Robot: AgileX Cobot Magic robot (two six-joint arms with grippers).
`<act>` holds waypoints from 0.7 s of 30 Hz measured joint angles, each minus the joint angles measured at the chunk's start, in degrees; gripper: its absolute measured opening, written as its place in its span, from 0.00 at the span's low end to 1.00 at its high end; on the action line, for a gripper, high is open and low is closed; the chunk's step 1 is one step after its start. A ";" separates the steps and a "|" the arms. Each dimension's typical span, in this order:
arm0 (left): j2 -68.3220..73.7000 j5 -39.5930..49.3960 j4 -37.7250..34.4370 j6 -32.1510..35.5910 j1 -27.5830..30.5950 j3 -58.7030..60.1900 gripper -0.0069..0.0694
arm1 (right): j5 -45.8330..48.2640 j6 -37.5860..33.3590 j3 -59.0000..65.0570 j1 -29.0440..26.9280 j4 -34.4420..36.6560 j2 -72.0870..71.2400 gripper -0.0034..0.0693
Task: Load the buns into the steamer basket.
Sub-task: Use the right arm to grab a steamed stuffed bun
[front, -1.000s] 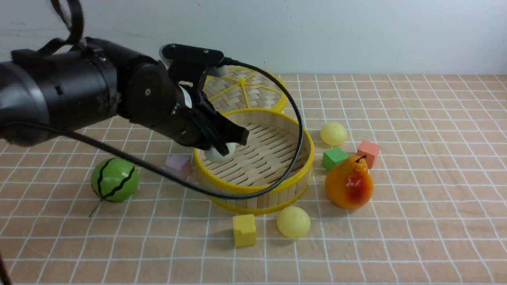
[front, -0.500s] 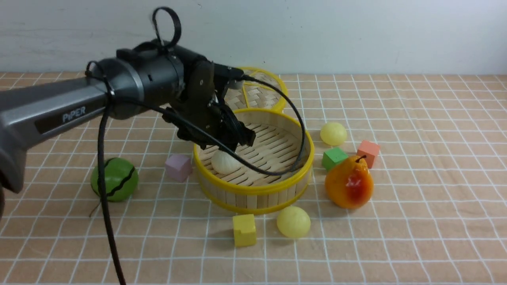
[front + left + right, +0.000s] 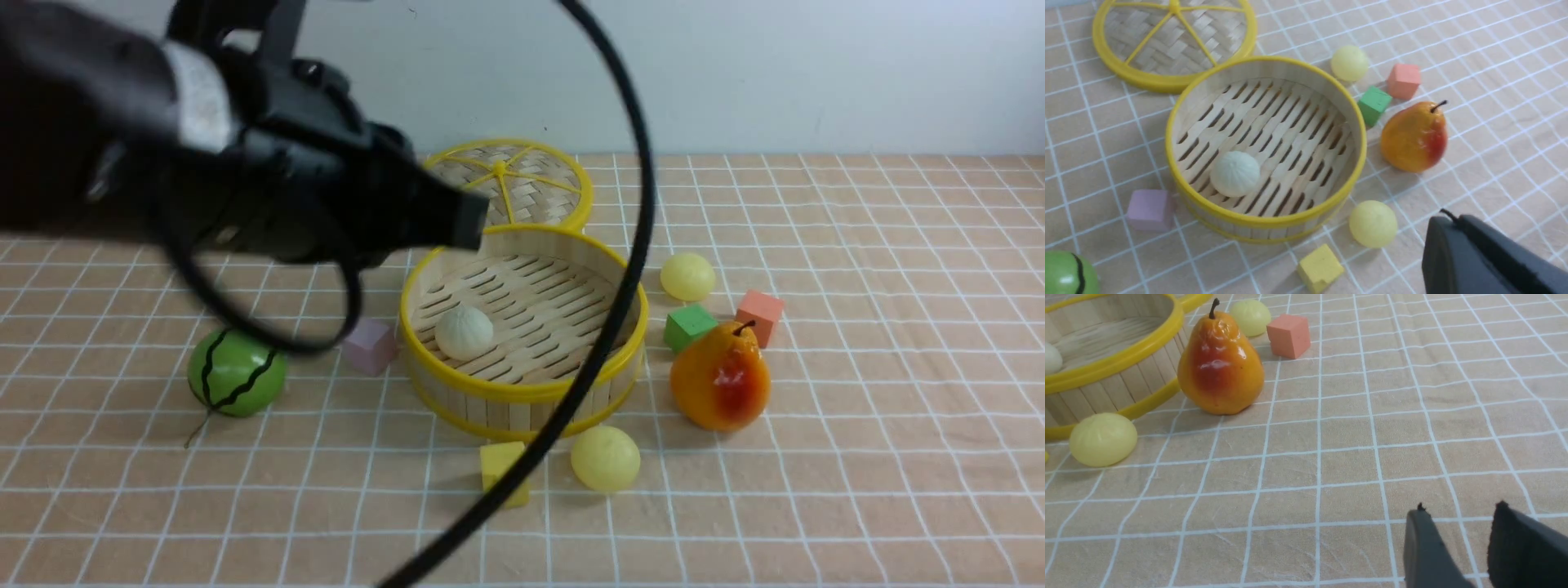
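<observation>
We see the striped toy watermelon (image 3: 237, 371) at the left, the purple cube (image 3: 371, 347) between it and centre; we have the yellow block (image 3: 504, 472) nearest us; the green cube (image 3: 688, 327) and salmon-pink cube (image 3: 759, 317) sit just behind the orange-red pear (image 3: 720, 376); we spot the woven, yellow-rimmed lid (image 3: 539, 181) farther back.

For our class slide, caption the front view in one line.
One off-white bun sits inside the steamer basket; two pale yellow buns wait outside.
</observation>
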 joint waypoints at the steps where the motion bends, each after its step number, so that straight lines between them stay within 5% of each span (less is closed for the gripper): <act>1: -4.10 -2.98 -0.23 -0.30 -0.15 5.11 0.07 | 0.00 0.00 0.00 0.00 0.00 0.00 0.38; 13: -40.10 -33.26 -0.34 -2.47 -0.15 47.95 0.07 | 0.00 0.00 0.00 0.00 0.00 0.00 0.38; 19: -45.14 -37.57 -3.23 -3.79 -0.15 55.05 0.07 | -1.87 1.23 0.20 0.00 2.71 0.00 0.38; 21: -45.14 -37.39 -3.83 -3.79 -0.15 55.97 0.07 | -7.05 3.81 0.57 0.00 8.57 0.00 0.38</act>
